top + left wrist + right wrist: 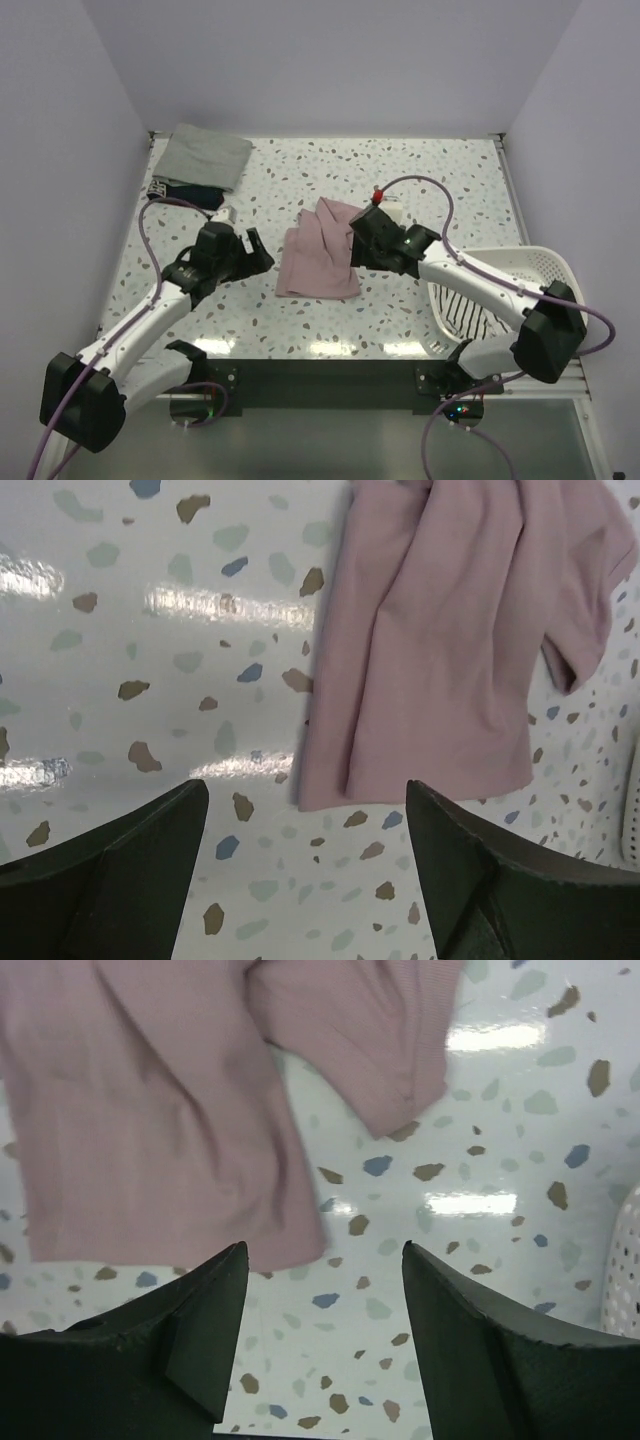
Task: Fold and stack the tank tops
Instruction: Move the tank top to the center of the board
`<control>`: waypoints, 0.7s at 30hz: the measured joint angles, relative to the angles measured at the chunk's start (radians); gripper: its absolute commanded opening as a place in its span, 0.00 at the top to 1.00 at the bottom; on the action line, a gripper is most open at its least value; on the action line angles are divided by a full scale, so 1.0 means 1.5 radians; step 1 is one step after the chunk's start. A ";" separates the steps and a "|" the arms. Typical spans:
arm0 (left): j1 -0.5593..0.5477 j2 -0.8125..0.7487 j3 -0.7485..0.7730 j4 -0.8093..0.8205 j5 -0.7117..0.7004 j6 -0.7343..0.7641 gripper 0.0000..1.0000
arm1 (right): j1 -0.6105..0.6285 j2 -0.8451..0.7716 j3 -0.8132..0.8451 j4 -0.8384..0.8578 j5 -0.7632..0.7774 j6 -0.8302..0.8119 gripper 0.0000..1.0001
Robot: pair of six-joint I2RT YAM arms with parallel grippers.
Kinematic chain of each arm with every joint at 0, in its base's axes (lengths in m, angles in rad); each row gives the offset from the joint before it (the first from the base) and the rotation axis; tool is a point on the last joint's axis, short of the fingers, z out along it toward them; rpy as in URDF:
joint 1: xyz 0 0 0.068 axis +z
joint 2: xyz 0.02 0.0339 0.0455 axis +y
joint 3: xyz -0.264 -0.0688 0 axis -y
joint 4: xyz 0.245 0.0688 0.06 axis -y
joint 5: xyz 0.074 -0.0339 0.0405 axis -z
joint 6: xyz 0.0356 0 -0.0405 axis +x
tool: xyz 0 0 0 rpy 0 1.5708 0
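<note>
I read both sets of jaws as apart and holding nothing. The left jaws, on the left arm, hover just beside the left edge of the pink tank top. The right jaws, on the right arm, hover at its far right edge. The top lies rumpled in the middle of the counter, with a loose flap spilling out on the right side. Risk one: a fold made over these creases sets them in, and the flap stays outside the fold. Risk two: a pinch that takes only the upper layer peels the garment open instead of lifting it. Risk three: a descent too low drags the jaws across the counter and pushes the cloth askew. Risk four: both arms work close together here, so a crossing move may bring them into contact. The grey-green top and navy top sit stacked at the far left corner. A loose carry there could disturb them. The striped top waits in the basket at the near right edge.
</note>
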 measured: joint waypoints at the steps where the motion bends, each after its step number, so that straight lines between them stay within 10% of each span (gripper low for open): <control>1: 0.000 0.001 -0.023 0.008 0.006 -0.012 0.18 | 0.017 -0.009 0.002 0.006 0.006 0.004 0.40; 9: 0.002 0.058 -0.143 0.123 0.066 -0.068 0.33 | 0.235 0.169 0.140 0.033 0.043 0.029 0.60; 21: 0.002 0.172 -0.155 0.264 0.114 -0.074 0.61 | 0.247 0.295 0.226 0.049 0.054 0.047 0.71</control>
